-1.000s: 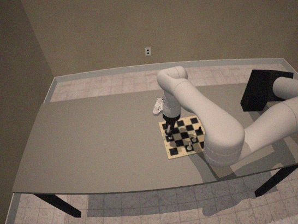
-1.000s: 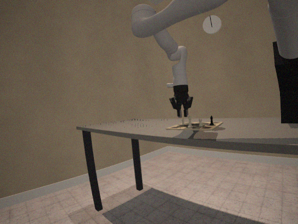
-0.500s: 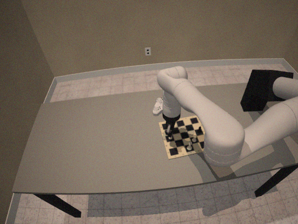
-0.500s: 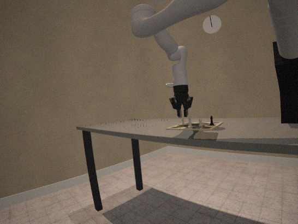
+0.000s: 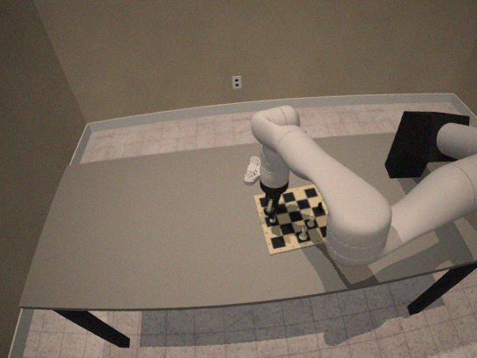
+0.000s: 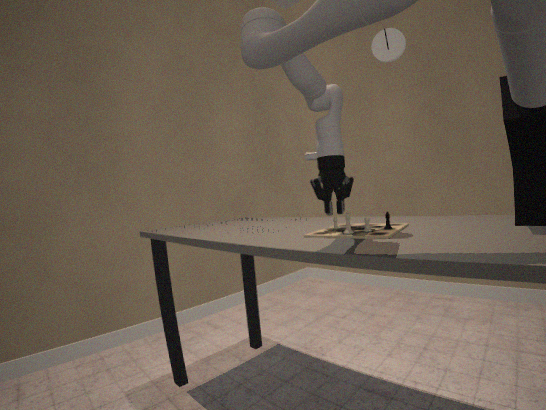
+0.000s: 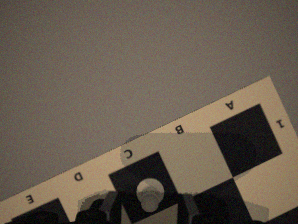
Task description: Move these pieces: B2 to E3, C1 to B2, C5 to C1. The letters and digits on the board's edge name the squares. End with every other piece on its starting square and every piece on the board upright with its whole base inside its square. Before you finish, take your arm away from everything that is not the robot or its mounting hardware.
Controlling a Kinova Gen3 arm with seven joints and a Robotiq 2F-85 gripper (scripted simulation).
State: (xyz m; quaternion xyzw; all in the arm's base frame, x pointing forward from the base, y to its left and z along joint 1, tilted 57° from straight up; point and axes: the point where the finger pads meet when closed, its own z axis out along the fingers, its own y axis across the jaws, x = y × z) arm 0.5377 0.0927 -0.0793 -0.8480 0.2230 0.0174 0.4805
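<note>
My gripper [image 5: 271, 213] [image 6: 334, 207] [image 7: 148, 206] is partly open and points straight down over C1. A pale piece [image 5: 273, 220] [image 6: 335, 220] stands upright on C1, under and between the fingertips; in the wrist view its round head [image 7: 150, 189] shows between the fingers, with a gap on each side. On the board [image 5: 273, 250] [image 6: 315, 235] [image 7: 262, 89], a pale taller piece [image 5: 303, 236] [image 6: 348, 225] stands on E3. A black piece [image 5: 320, 207] [image 6: 387, 221] stands on C5. B2 shows no piece.
Another pale piece [image 5: 311, 222] [image 6: 367, 225] stands on D4. My forearm hangs over the board's right edge in the top view. A small white patterned object shows beside my wrist; its height is unclear.
</note>
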